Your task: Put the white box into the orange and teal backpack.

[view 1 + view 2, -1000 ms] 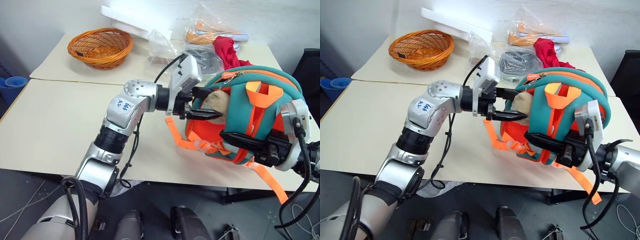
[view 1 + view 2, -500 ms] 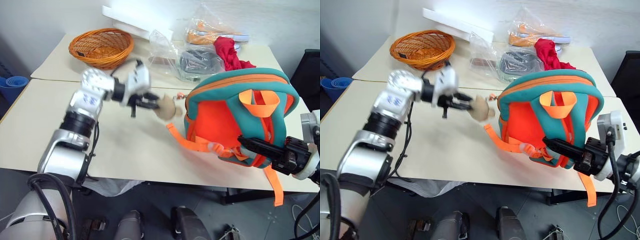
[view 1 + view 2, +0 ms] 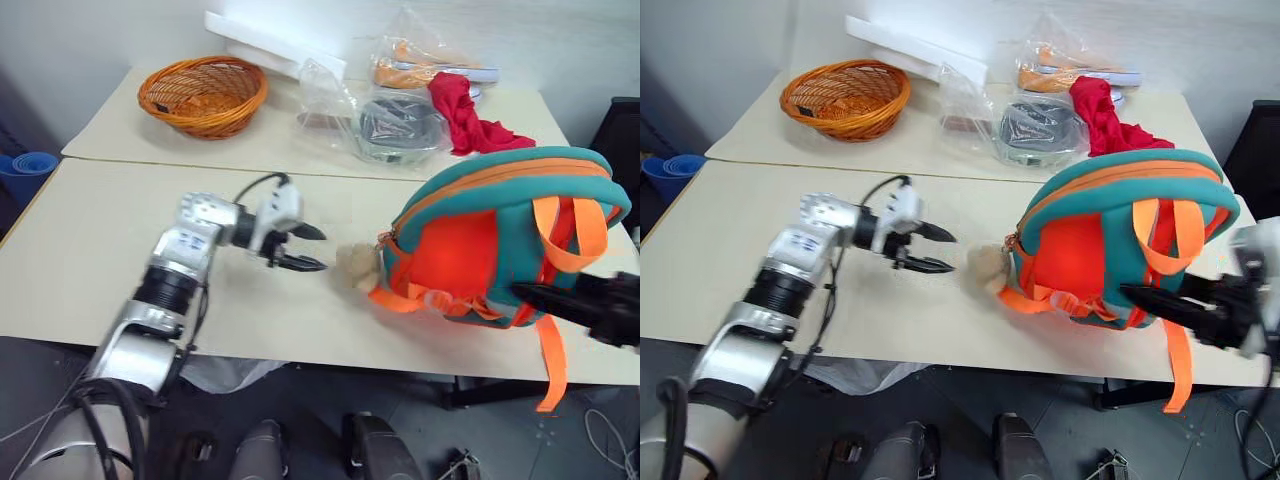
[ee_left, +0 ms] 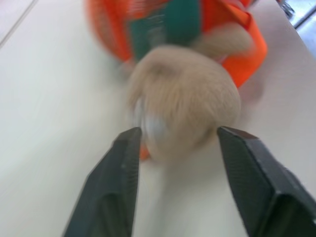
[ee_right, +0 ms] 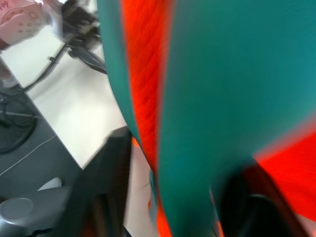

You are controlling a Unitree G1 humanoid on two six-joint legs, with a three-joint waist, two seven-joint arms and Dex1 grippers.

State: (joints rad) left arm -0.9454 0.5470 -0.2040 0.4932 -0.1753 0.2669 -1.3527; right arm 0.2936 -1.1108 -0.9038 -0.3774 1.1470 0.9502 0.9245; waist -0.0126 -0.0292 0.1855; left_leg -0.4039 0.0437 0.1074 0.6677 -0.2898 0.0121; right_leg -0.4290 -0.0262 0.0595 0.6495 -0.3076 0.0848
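My view runs over a pale surface [image 3: 90, 250] made of two tabletops pushed together, with a seam running across between them. On the far top sit an orange wicker basket [image 3: 203, 94], a long white slab [image 3: 268, 45] against the wall, some clear plastic bags [image 3: 385, 115] and a crumpled red cloth [image 3: 462, 112].

The orange and teal backpack [image 3: 490, 235] stands on the near top toward my right side, strap side facing me, orange webbing straps [image 3: 548, 345] hanging past the front edge. Its tan plush toy [image 3: 355, 268] lies on the surface just beside the pack's lower left corner, on a short tether as far as I can make out.

My left hand [image 3: 304, 249] is low over the surface near the toy and pointing at it, fingers spread and holding nothing (the left wrist view shows the plush [image 4: 185, 101] framed just beyond the two black fingertips [image 4: 126, 143], not touching either).

My right hand [image 3: 545, 294] is at the pack's right side, its dark fingers reaching across the lower back panel. In the right wrist view the teal and orange fabric [image 5: 207, 89] runs between the two fingers, but that view is smeared, so I cannot tell whether they are clamped on it or merely straddling it.

I can't find the white box anywhere.
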